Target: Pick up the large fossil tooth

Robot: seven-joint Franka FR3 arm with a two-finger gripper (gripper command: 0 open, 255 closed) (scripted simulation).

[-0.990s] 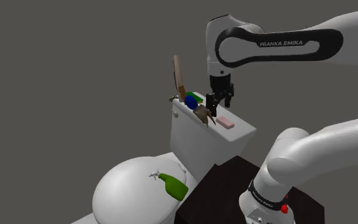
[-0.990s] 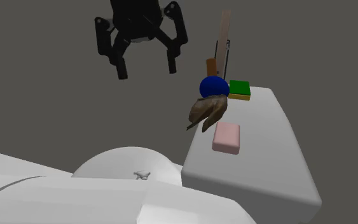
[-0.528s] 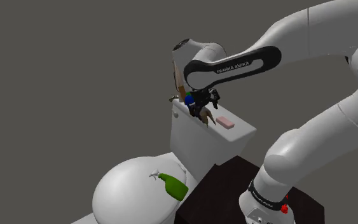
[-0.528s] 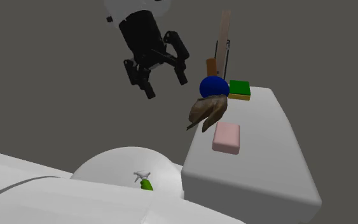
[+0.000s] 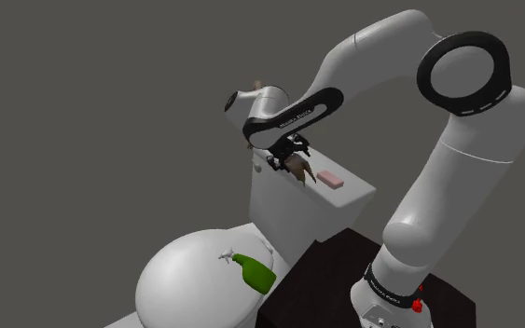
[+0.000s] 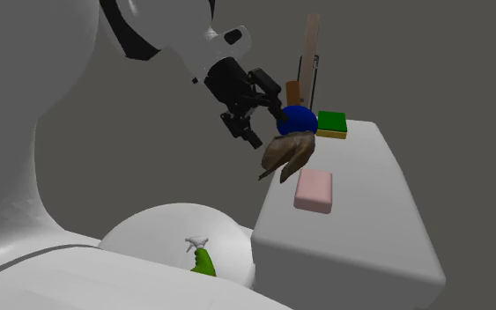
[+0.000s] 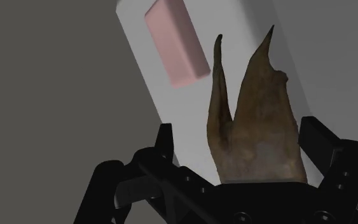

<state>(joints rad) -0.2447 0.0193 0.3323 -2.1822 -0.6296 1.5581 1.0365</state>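
The large fossil tooth (image 6: 288,154) is brown with two pointed roots and lies at the edge of a white toilet tank lid (image 6: 369,211). In the shoulder view the tooth (image 5: 296,168) sits under the hand. My black gripper (image 6: 263,123) is tilted and comes at the tooth from the side off the lid, close to a blue ball (image 6: 299,121). Seen from the wrist, the tooth (image 7: 257,127) stands between the fingers of the gripper (image 7: 238,127), which is open; the fingers flank it and do not clasp it.
A pink soap bar (image 6: 314,190) lies on the lid just past the tooth. A green sponge (image 6: 332,123) and an upright brown handle (image 6: 311,53) stand behind the ball. A green spray bottle (image 5: 253,273) lies on the toilet's white seat cover (image 5: 186,280).
The hand has swung from off the lid in to its edge, tipped over and dropped, so its open fingers now flank the tooth. The tooth and other items have not moved.
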